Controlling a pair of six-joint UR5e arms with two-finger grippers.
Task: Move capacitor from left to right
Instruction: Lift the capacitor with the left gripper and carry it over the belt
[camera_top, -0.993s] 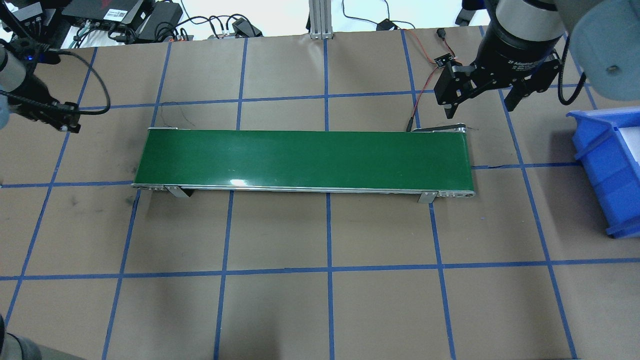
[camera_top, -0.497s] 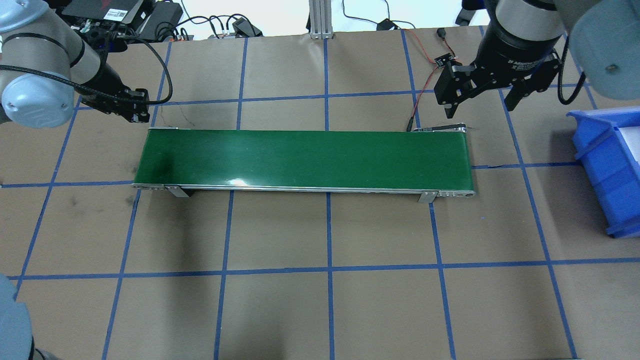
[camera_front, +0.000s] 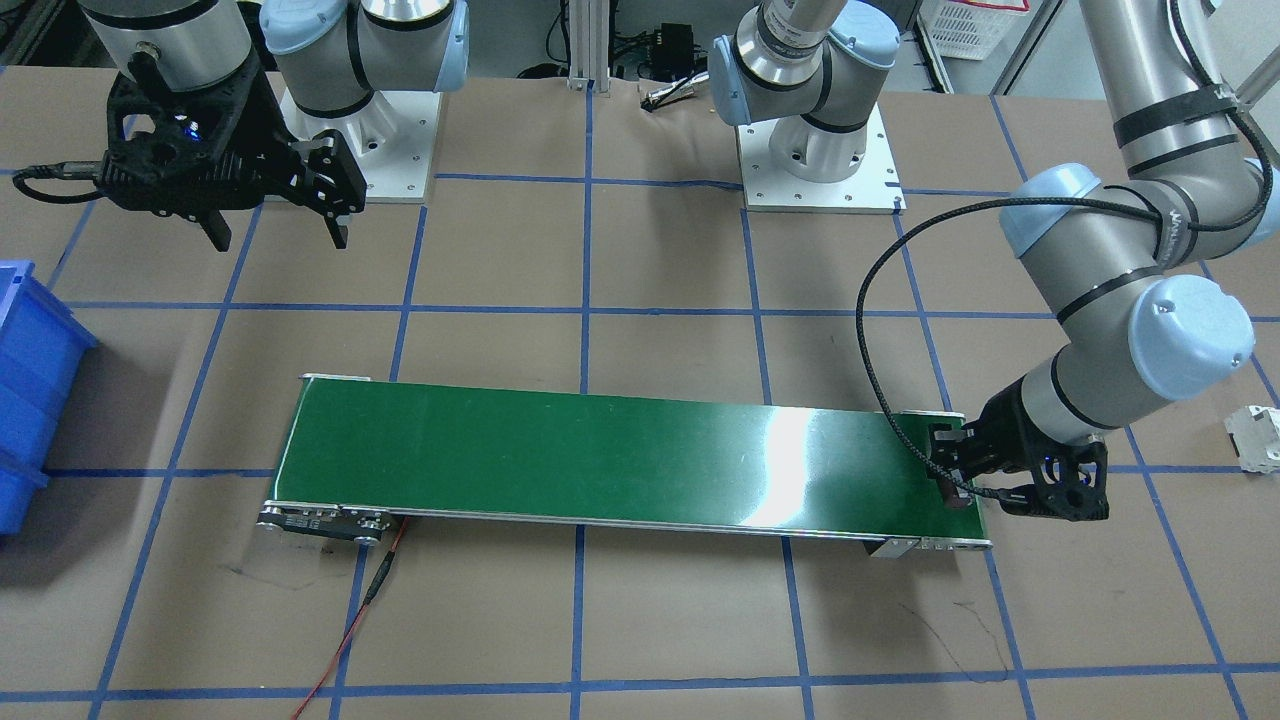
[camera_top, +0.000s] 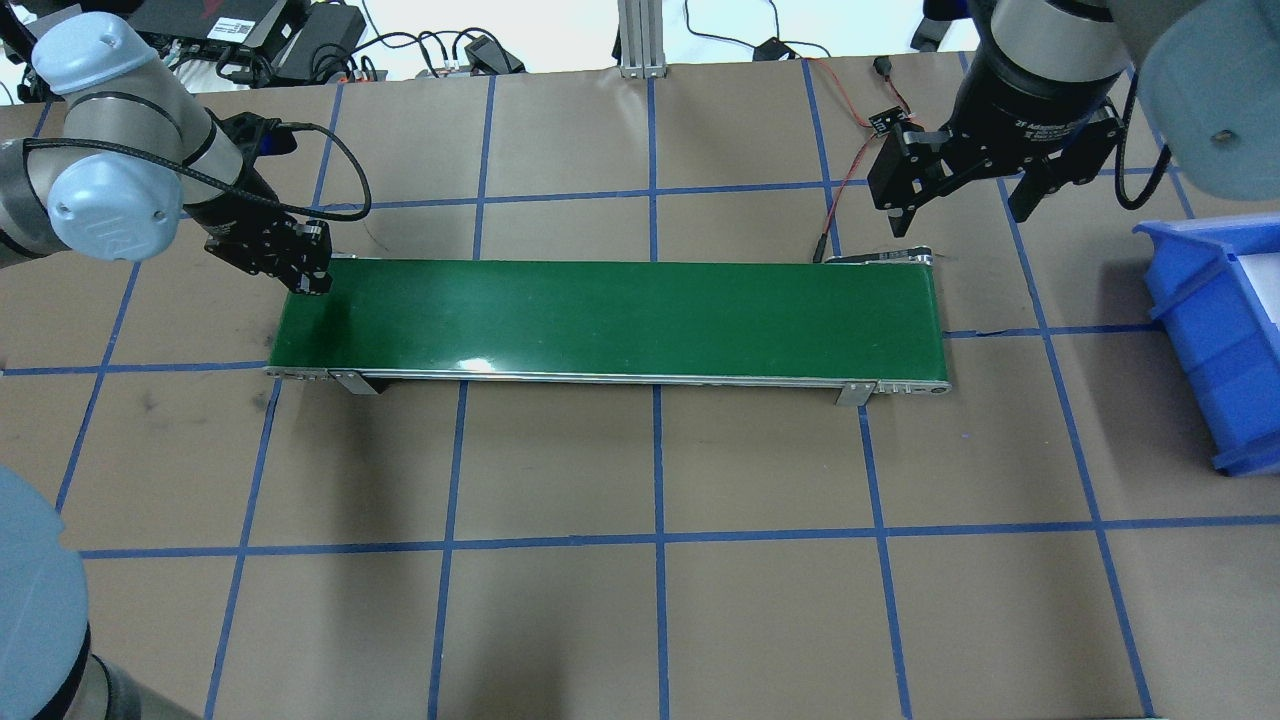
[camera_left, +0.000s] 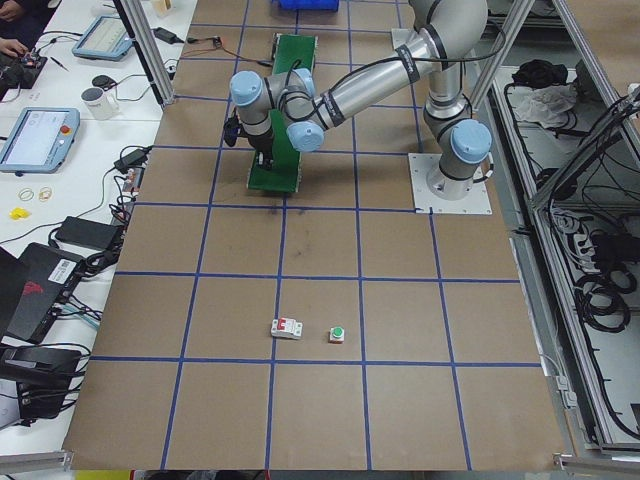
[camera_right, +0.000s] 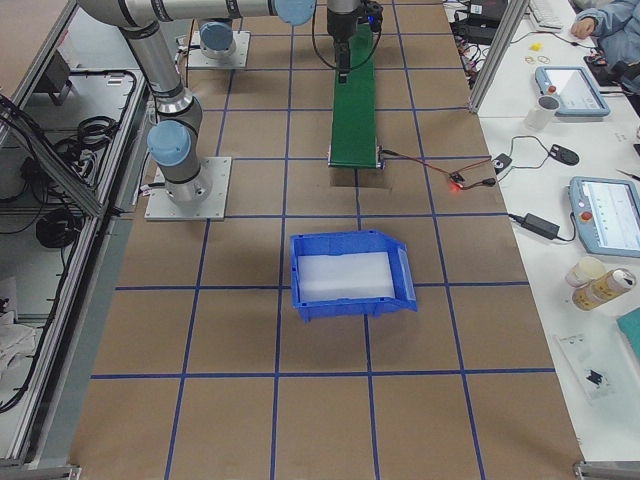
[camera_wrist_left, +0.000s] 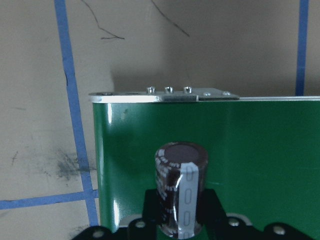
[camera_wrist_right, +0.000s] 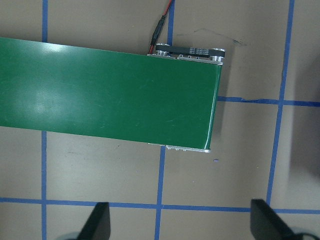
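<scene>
The capacitor (camera_wrist_left: 181, 190) is a stubby dark cylinder with a pale stripe. It stands upright between the jaws of my left gripper (camera_top: 311, 279), which is shut on it just above the left end of the green conveyor belt (camera_top: 620, 315). In the front-facing view the capacitor (camera_front: 955, 494) shows at the belt's right end (camera_front: 600, 450). My right gripper (camera_top: 958, 200) is open and empty. It hovers beyond the belt's right end, whose end roller shows in the right wrist view (camera_wrist_right: 190, 50).
A blue bin (camera_top: 1220, 330) stands on the table to the right of the belt. A white-grey switch block (camera_left: 287, 328) and a green-capped button (camera_left: 337, 335) lie far out on the left side. A red wire (camera_top: 850, 160) runs to the belt's right end.
My left arm has swung in from the far left edge to the belt's left end, carrying the capacitor. The right arm has not moved.
</scene>
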